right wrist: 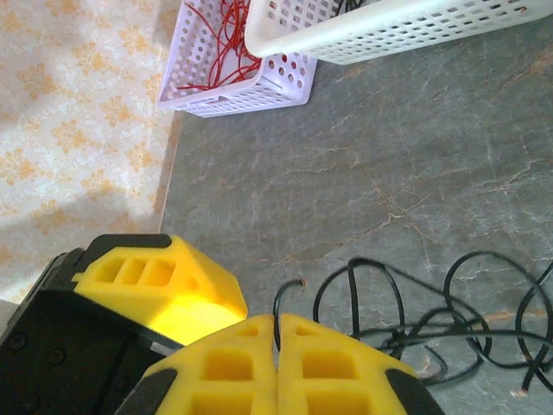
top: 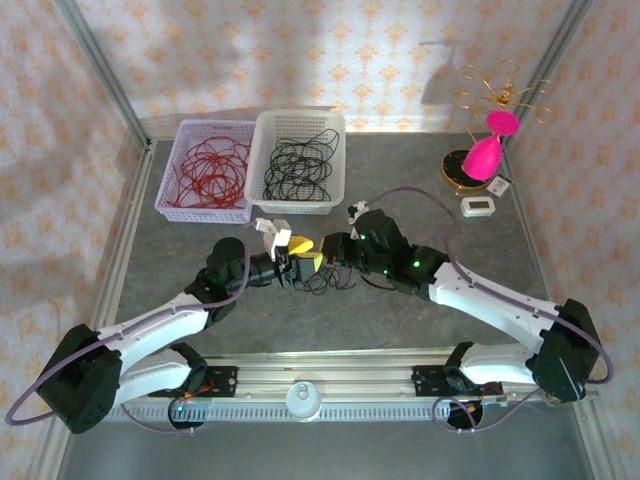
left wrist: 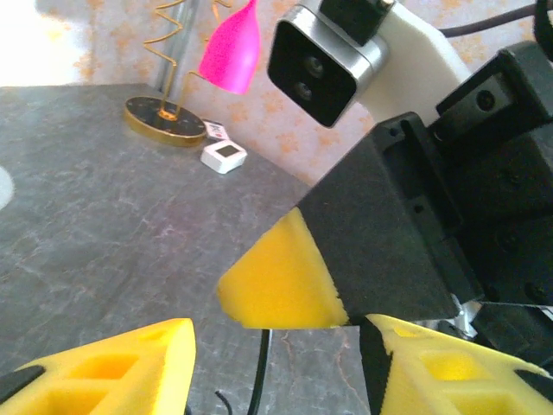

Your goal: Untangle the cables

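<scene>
Cable [right wrist: 406, 332] black, thin, sprawled in loose loops.

Grey marbled tabletop [top: 330, 320] within pale floral-papered walls [top: 300, 50], metal corner posts [top: 102, 65], perhaps sunlight on the back wall.

Right wrist view: black cable [right wrist: 402, 333] loops cropped by the right edge, one end sticking out from between the pressed-together fingers of the right tool [right wrist: 276, 341]; white basket [right wrist: 389, 35] cropped at top. Overhead, the tangle's strands are too fine to trace.
</scene>
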Tool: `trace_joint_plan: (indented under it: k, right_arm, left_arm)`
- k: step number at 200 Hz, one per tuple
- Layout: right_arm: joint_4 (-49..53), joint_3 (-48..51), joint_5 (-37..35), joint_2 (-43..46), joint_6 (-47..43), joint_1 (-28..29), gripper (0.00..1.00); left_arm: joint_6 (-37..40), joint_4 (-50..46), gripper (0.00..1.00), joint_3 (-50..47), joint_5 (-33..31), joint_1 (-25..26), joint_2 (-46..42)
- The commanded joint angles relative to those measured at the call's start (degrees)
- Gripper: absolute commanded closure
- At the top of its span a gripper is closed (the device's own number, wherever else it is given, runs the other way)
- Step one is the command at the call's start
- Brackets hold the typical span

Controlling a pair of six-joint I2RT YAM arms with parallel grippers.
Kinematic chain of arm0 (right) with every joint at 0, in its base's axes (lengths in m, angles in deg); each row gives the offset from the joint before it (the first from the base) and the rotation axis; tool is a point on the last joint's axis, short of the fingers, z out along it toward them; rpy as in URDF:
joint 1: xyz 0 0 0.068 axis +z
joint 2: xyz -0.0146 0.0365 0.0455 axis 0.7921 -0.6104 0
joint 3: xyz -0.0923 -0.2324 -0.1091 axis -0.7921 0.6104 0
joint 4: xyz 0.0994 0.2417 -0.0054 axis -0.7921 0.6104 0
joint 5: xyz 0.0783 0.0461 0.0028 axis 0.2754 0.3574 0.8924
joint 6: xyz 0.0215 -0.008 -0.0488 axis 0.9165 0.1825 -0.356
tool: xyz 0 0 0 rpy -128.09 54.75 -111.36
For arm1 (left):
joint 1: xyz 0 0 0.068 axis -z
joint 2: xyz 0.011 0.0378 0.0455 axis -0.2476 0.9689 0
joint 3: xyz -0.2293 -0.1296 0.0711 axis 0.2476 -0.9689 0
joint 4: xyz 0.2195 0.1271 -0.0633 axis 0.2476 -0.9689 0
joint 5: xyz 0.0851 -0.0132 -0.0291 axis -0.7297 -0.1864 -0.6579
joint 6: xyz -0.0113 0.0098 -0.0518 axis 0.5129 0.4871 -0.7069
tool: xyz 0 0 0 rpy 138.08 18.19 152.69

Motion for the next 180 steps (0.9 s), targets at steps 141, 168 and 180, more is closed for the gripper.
trace_joint_plan:
  k: [141,168,180]
  right_arm:
    - [-3.85,-4.82,7.67,0.08,-0.70,-0.04,0.97]
    - [-5.29,-4.21,10.47,0.37,-1.32,-0.04,0.97]
    - [-5.91,-3.94,11.33,0.42,-1.58,-0.04,0.97]
  left_arm:
    - [3.73,8.35,0.45,-4.31,4.93,0.61,-3.55]
    - [4.95,4.78,0.59,-1.50,4.67,0.61,-0.98]
    - [4.87,4.97,0.60,-1.11,4.36,0.61,-0.24]
